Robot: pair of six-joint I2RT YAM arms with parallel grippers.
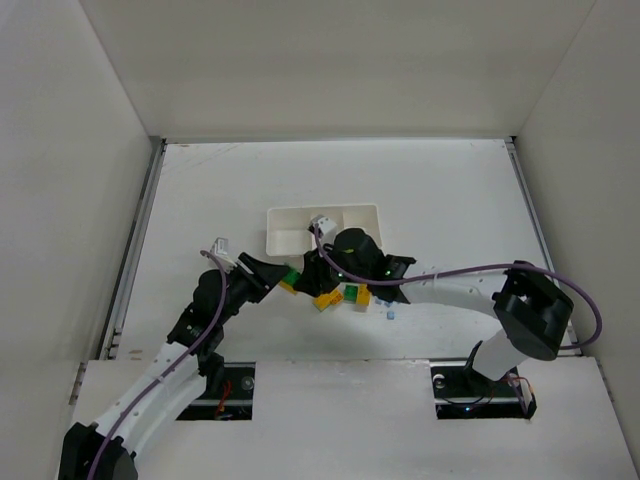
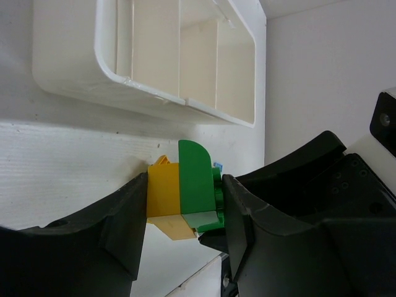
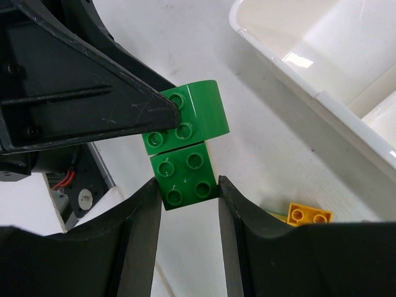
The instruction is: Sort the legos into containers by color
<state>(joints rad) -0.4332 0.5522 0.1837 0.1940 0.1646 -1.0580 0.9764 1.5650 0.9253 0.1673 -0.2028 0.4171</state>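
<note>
Legos (image 2: 166, 198) within left hand (image 2: 184, 201), right hand (image 3: 187, 185)

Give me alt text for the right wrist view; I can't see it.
The right gripper clamps a square green brick that abuts a round-topped green brick, beside a finger of the left gripper. A white tray fills the upper right; a yellow brick lies on the table.

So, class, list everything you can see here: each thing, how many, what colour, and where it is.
tray: one, white, three compartments, mid-table.
green legos: three clearly seen, two side by side between the grippers, one loose on the table.
yellow legos: at least two, one clamped beside the green, the rest loose near the tray.
pale blue legos: a few, loose on the table.
table: one, white.
left gripper: black, shut on yellow and green legos.
right gripper: black, shut on a green lego.
</note>
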